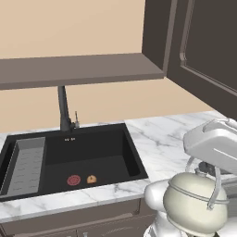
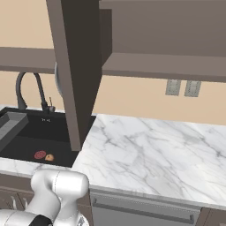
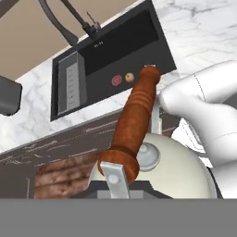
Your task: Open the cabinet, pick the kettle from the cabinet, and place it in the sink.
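The cream-white kettle (image 1: 194, 203) hangs under my gripper (image 1: 206, 168) at the lower right of the left base view, out past the counter's front edge and right of the sink (image 1: 92, 155). In the hand view its reddish-orange handle (image 3: 136, 118) runs up from between my fingers above the kettle body (image 3: 180, 166), so the gripper is shut on it. The black sink (image 3: 115, 48) lies beyond the kettle. The cabinet door (image 1: 208, 46) stands open above the arm, and the brown cabinet shelf (image 1: 78, 69) is bare. Seen edge-on, the cabinet door (image 2: 77, 66) hangs over the sink (image 2: 26, 139).
A black faucet (image 1: 63, 109) rises behind the basin, with a ribbed grey draining section (image 1: 28, 164) at its left. A red disc (image 1: 74, 179) and a small orange piece (image 1: 91, 178) lie on the basin floor. White marble counter (image 2: 154, 150) spreads right, above a grey front with a bar handle (image 2: 145, 209).
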